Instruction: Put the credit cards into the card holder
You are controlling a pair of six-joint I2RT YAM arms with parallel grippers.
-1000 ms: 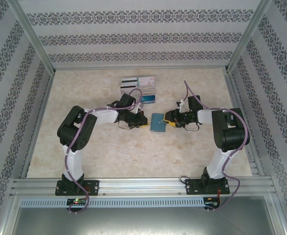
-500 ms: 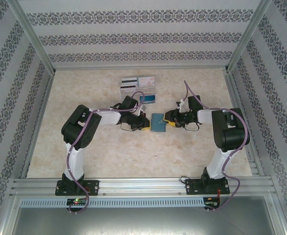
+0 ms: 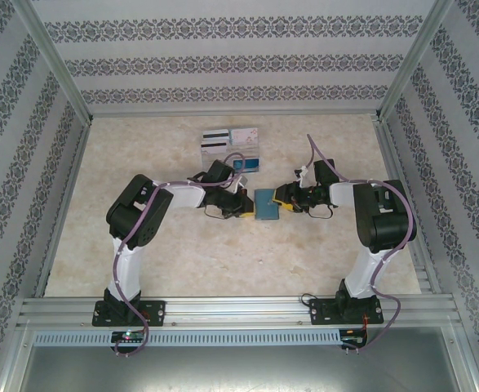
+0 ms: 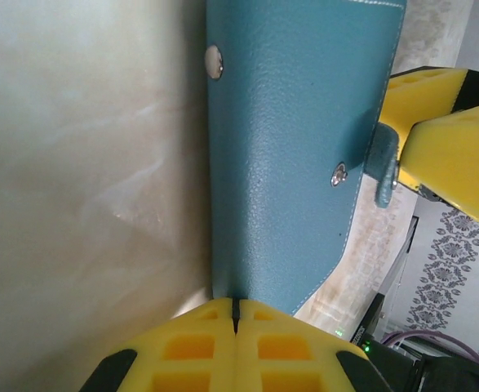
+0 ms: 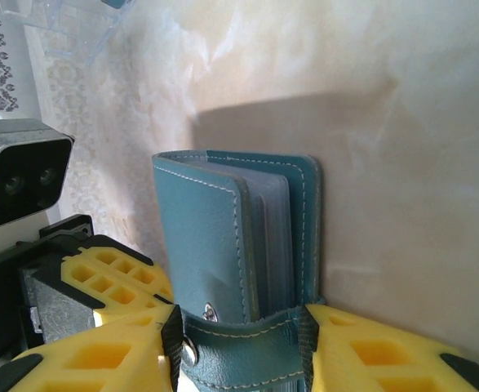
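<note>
Card holder (image 3: 265, 204) sits in the middle of the top view, between your two grippers. In the right wrist view it stands on edge, its teal covers (image 5: 202, 245) nearly shut over the pale inner sleeves (image 5: 268, 237). Your right gripper (image 5: 243, 347) is part open around the holder's snap strap (image 5: 239, 336) at the bottom of that frame. Your left gripper (image 4: 235, 309) has its yellow pads (image 4: 190, 347) pressed together with nothing between them, tips right at the holder's edge. The credit cards (image 3: 216, 140) lie above the centre of the top view, well apart from the holder, so none looks loaded. I judge you are pushing the holder into the right gripper with the left tips. Next, you need the left tips to push the holder further in and the right to close on it. A slip on the soft material would leave it short of the grip.
</note>
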